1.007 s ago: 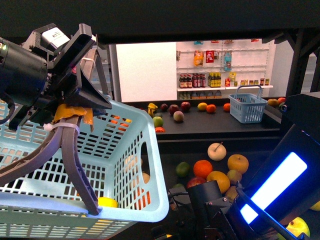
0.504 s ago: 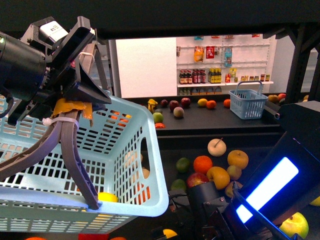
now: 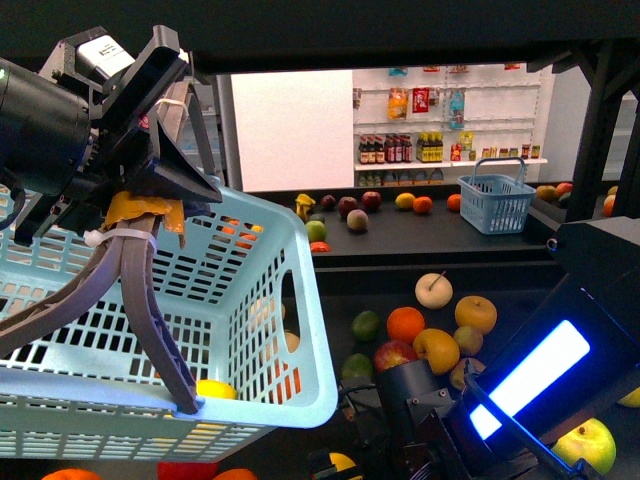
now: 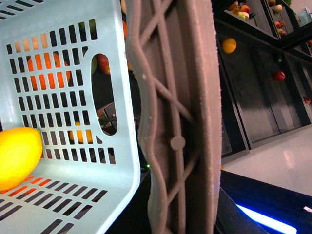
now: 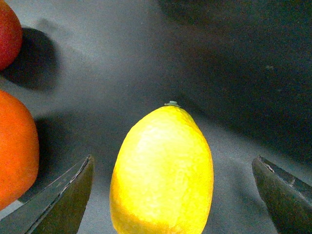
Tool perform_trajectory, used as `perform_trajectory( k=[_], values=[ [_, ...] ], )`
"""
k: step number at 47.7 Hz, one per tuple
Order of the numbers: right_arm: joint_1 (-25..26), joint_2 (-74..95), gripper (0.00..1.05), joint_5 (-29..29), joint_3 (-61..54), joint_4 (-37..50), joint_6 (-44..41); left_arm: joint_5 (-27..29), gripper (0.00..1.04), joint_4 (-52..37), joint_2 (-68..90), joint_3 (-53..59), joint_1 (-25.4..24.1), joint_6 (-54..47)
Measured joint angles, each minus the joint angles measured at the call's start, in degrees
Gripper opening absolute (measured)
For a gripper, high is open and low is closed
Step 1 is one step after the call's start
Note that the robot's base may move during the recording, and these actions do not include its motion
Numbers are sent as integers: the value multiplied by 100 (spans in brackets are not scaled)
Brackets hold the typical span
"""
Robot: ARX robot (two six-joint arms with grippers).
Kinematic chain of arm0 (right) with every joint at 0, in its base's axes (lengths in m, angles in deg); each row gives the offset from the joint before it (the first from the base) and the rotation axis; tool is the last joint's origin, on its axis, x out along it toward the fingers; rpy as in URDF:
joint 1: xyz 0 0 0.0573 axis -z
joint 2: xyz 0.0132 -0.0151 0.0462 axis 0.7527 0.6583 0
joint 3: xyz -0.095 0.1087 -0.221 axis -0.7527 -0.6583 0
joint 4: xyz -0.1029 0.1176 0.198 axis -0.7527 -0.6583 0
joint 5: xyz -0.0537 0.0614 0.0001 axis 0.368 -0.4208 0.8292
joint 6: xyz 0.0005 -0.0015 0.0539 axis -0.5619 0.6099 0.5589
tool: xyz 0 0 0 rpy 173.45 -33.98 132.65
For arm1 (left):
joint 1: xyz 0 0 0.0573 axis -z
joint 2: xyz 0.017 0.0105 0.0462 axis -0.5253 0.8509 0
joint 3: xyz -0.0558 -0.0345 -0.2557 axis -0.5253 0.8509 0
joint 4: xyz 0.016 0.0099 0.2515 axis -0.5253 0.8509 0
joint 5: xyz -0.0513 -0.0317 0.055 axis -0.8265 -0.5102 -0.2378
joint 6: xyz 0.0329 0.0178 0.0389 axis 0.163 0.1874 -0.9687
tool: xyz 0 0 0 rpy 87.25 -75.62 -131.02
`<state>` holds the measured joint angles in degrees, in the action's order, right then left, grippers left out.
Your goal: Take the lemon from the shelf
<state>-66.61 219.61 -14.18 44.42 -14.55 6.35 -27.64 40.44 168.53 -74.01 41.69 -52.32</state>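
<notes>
The right arm has dropped lower over the shelf, and its glowing blue strip has slid down and to the left. Everything else has crept upward in the front view, the small blue basket included. Oranges now peep out under the big basket.

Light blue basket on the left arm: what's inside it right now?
One yellow lemon lies on the basket floor. The grey handle and near wall cover the rest.
</notes>
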Motion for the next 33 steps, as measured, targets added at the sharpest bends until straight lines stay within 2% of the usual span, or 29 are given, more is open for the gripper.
perform_trajectory(
  k=[33],
  values=[
    [-90,352,97,-15,365,-219,-17,0,13,0,0,0,0,0]
  ],
)
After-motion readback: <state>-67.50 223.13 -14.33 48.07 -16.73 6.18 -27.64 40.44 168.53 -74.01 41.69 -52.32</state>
